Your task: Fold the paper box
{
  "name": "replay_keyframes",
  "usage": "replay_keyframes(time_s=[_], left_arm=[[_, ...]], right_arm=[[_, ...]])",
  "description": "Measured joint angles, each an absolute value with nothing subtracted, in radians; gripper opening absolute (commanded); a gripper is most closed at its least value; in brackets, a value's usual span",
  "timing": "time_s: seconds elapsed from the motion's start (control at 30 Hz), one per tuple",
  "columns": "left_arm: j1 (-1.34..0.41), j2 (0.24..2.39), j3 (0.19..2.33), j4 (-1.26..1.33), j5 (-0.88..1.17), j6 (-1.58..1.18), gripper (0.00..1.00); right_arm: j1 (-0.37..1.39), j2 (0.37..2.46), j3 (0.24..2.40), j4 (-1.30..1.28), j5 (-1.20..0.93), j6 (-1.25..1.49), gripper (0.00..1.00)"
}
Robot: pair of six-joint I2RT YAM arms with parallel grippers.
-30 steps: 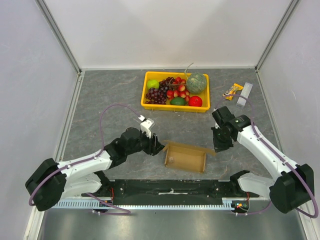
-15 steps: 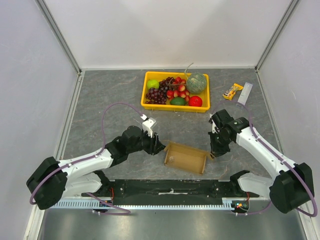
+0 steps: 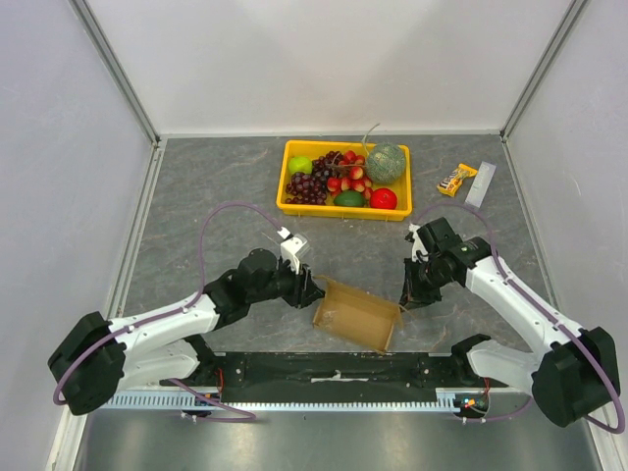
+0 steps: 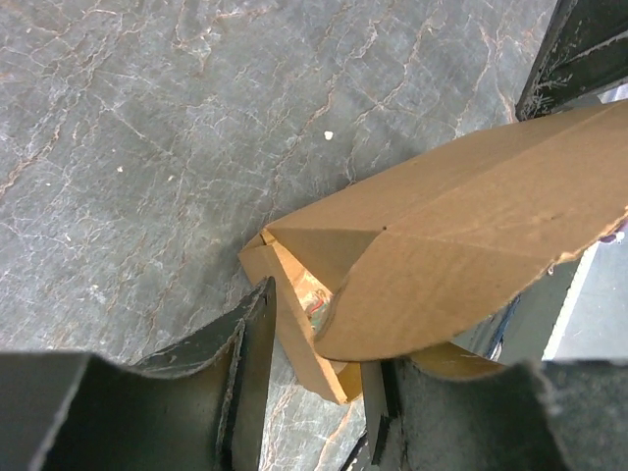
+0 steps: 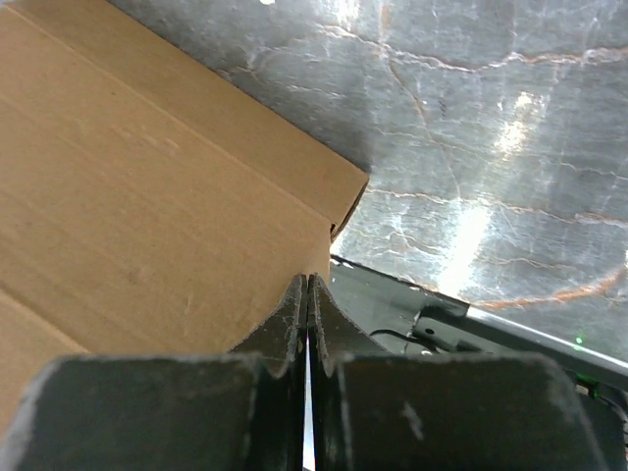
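The paper box [image 3: 355, 316] lies close to the near edge of the desk [image 3: 216, 186], about midway along it, and sits directly between my two tools. Its long axis runs roughly along that edge, with the left end a little farther back than the right.

My left tool [image 3: 310, 289] is at the box's left end. Its jaws are partly apart and straddle the end corner, but I cannot tell whether they actually pinch the cardboard. My right tool [image 3: 406, 297] is clenched on nothing, and its tip is against the box's right end.

Both tools touch the box, so neither is nearer. Any squeeze would have to run along the long axis.

Since a second ago my right tool has come in leftward. The box has slid toward the near edge and skewed, and my left jaws have narrowed.
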State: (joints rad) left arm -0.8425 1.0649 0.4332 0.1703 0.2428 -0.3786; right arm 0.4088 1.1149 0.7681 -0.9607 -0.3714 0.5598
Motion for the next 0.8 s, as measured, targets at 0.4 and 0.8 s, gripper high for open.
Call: replay_keyframes(time_s=[0.4,0.8], left_arm=[[-0.862,1.057,0.427,0.165,0.245,-0.379,0.44],[-0.862,1.004,0.388,0.158,0.237,-0.38,0.43]], right_arm=[[0.409,1.094,0.767,-0.839,-0.447,0.644,0.04],[0.41,1.076,0.834,-1.008,-0.07,0.598,0.22]])
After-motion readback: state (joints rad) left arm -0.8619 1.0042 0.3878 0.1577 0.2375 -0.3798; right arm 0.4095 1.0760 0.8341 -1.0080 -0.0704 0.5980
